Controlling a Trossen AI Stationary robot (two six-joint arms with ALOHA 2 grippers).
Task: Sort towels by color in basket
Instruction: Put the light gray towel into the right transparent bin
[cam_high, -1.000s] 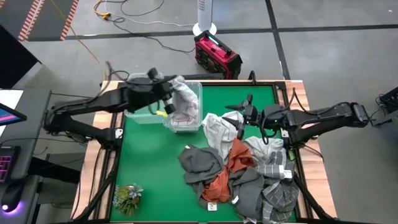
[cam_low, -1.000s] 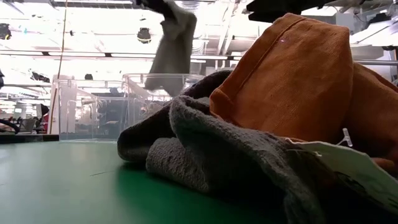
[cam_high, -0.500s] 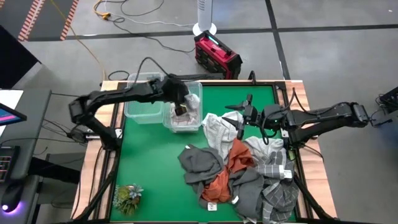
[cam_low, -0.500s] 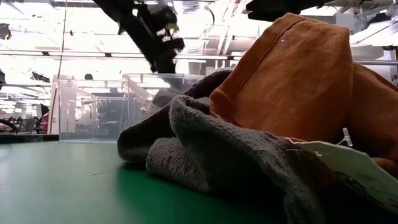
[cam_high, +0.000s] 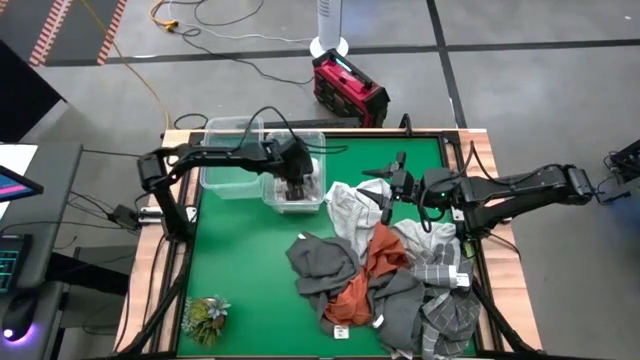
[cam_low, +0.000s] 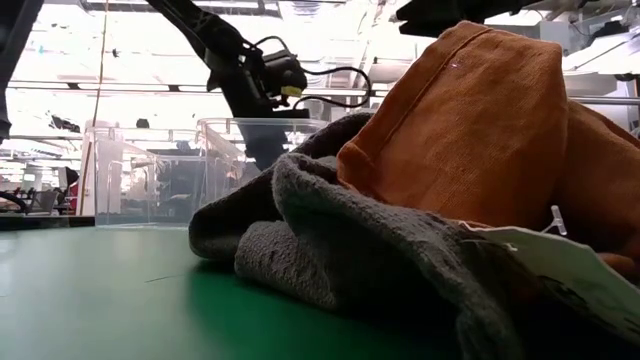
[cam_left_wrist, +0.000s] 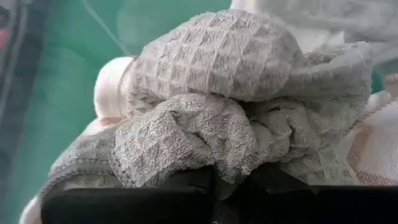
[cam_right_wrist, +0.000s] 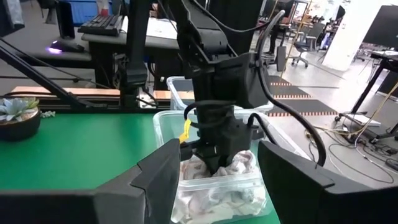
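Depositing a pale towel (cam_left_wrist: 217, 112) in the upper-centre clear bin (cam_high: 312, 140); my left claw (cam_high: 293, 187) is just starting to loosen on it. Next: release, lift clear.

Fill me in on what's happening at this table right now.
The left gripper is down inside a clear bin at the table's back, pressing a pale waffle-weave towel onto light cloths already there. Its fingers are just starting to loosen on it. The right gripper waits open over the mat, beside a heap of grey, rust-orange and plaid towels not yet sorted.
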